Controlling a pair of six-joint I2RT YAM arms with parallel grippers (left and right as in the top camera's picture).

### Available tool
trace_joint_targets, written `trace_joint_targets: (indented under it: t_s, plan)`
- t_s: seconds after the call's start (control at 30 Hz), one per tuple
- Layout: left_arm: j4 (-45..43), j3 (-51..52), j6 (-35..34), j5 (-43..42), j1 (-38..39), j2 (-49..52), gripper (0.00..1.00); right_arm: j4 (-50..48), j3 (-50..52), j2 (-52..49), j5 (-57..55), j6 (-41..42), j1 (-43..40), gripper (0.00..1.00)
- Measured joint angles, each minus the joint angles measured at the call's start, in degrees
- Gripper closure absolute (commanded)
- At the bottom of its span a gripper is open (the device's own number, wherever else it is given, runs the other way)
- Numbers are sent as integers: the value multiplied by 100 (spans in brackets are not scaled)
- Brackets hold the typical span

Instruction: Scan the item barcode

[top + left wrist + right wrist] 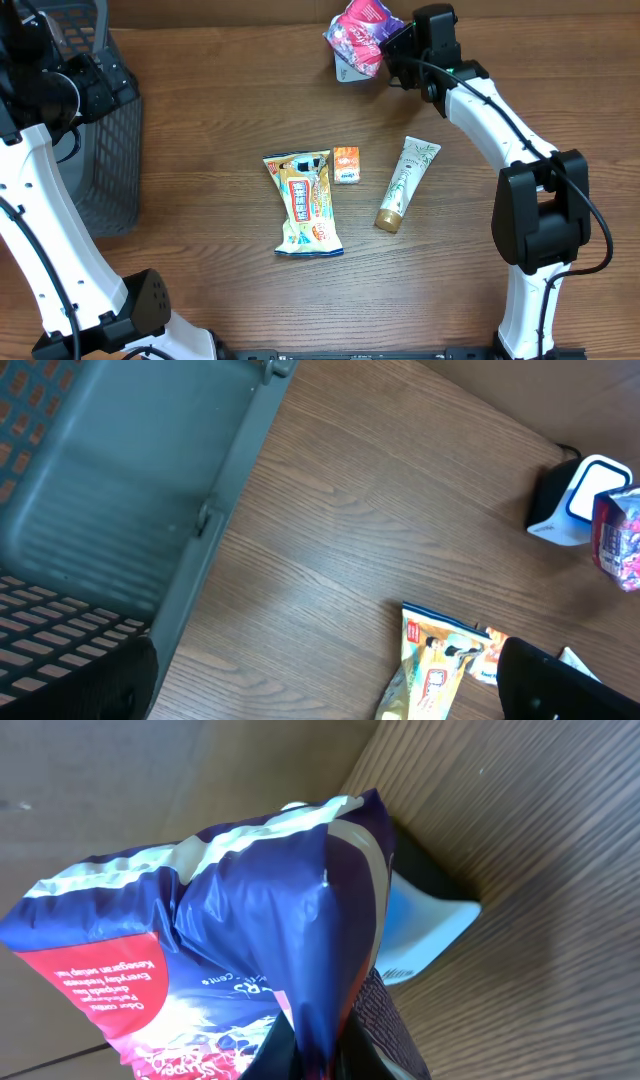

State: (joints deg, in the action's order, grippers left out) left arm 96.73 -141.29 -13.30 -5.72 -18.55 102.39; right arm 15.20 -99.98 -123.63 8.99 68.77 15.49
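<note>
Looking from the near edge of the table (pixel 220 100) outward, I first met the snack packet (pixel 308 203), yellow, lying flat with its long side running away from me. Just beyond its far right corner lay a small orange box (pixel 346 163), so near the packet that I could not tell if the two touched. To the right of the box, and apart from it, lay a cream tube (pixel 405 183), a little slanted, with its brown cap at the nearer end.

On the left side stood the dark mesh basket (pixel 110 150). The left pincer (pixel 320 665) hung over the basket's rim. In its own camera the two fingers stood wide apart with nothing between them, and below I saw the basket's wall, the bare wood and one end of the snack packet.

Farthest from me, at the far edge of the table, the right pincer (pixel 392 45) was closed on a pink and purple bag (pixel 362 30) and held it off the table. The white and black scanner (pixel 572 510) stood on the table right under the bag. In the right wrist camera the crumpled bag filled most of the view and hung just in front of the scanner's white face. I could not tell if it touched the scanner.
</note>
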Motion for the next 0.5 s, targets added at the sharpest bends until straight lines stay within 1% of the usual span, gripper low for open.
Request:
trace_joint_targets:
  t_s: [0.33,0.4,0.5]
  plan:
    - [0,0,2,0,2,0,0,85,-39,0,131,94,-9,96]
    - [0,0,0,0,2,0,0,439,-153,0,133,-31,-44,96]
    - [0,0,0,0,2,0,0,1272,-560,0,122,-304,-219,96]
